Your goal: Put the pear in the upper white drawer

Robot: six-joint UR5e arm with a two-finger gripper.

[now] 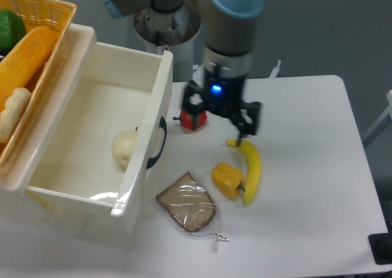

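While round cream pear (124, 147) sits in glossy white drawer (86, 116) | end effector (221, 119) spread, empty

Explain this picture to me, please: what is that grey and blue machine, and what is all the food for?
The machine is a robot arm. At its lower end sits a gripper, a claw with two black fingers; it is open and holds nothing. The picture comes from one fixed camera looking down at the white table from above. On the left stands an open white drawer with a black handle, and inside it lies a pale pear, so the job of putting the pear there looks done. On the table lie a banana, a yellow pepper beside it, a wrapped slice of bread and a red pepper, partly hidden behind the gripper. At top left a woven basket holds more food.
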